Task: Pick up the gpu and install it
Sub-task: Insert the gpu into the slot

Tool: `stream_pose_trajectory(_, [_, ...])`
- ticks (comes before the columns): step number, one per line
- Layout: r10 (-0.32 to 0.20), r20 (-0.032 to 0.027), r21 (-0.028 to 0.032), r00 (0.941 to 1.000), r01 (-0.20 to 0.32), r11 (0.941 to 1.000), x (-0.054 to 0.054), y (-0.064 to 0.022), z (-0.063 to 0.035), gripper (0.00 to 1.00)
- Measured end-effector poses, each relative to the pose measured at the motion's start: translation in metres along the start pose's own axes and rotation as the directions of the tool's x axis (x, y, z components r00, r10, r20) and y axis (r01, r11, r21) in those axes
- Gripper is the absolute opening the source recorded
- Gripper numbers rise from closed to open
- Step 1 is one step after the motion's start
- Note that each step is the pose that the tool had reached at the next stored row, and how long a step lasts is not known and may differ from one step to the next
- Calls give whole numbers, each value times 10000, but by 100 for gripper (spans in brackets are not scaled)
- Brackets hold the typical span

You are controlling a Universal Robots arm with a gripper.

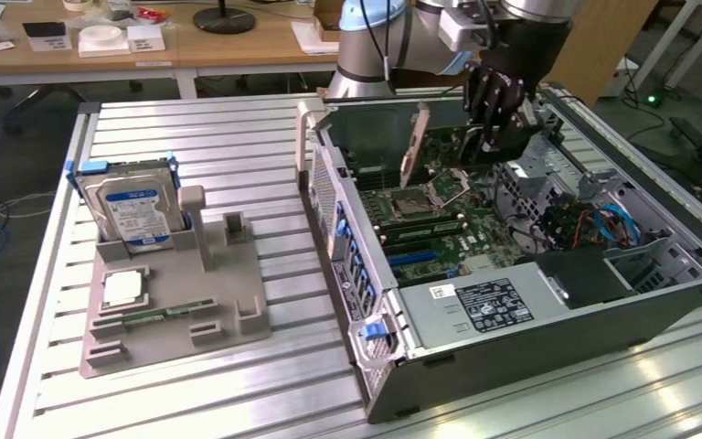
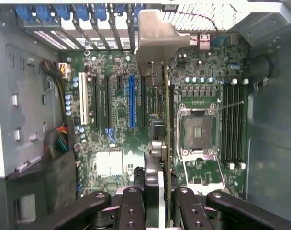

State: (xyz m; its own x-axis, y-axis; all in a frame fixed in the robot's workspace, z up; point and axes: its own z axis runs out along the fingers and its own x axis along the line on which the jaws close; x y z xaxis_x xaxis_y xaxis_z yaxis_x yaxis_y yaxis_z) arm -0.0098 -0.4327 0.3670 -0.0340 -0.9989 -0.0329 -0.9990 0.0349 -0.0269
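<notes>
From my station, the biggest thing on screen is the ribbed silver aluminium table (image 1: 205, 137), spanning the exterior view from nine o'clock to five. On it, from centre to four o'clock, lies the open dark grey metal computer case (image 1: 547, 338), side panel off. The pale blue-and-silver robot arm (image 1: 376, 46) comes in at twelve o'clock and reaches down into the case. At eight o'clock sits the grey plastic parts holder (image 1: 223, 274), well apart from the case. The green motherboard (image 2: 117, 163) covers the case floor. The silver hard drive with a blue-and-white label (image 1: 132, 206) stands upright in the holder's nine o'clock end. The gpu (image 2: 167, 139), a thin flat black circuit card with a silvery metal end bracket, stands on edge inside the case over the motherboard, between the long blue slot (image 2: 131, 100) and the square silver processor socket (image 2: 198, 129), its bracket toward the perforated rear wall. I cannot tell whether its lower edge touches a slot. The black gripper (image 2: 157, 194) is narrowed onto the gpu, a finger on each face. A narrow green memory stick (image 1: 156, 317) lies in the holder.
</notes>
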Motion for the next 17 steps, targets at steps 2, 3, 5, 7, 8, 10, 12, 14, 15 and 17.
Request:
stream_pose_trajectory(2, [-4,-13,124,10000,4,9999,1,25,16,28])
stream_pose_trajectory(3, [-4,-13,157,10000,5,9999,2,41,30,28])
stream_pose_trajectory(5, [5,-18,173,10000,-5,9999,3,81,66,28])
stream_pose_trajectory(7, [34,-31,175,10000,-33,9998,1,117,101,28])
stream_pose_trajectory(8, [59,-47,176,10000,-58,9998,1,136,119,28])
stream_pose_trajectory(10, [280,-68,188,9996,-278,9994,3,146,154,28])
stream_pose_trajectory(12, [477,-82,197,9988,-475,9987,4,147,188,28])
stream_pose_trajectory(14, [512,-84,198,9987,-510,9985,6,150,224,28])
stream_pose_trajectory(15, [516,-85,196,9986,-514,9985,6,158,242,28])
stream_pose_trajectory(17, [493,-84,190,9988,-491,9986,8,179,279,28])
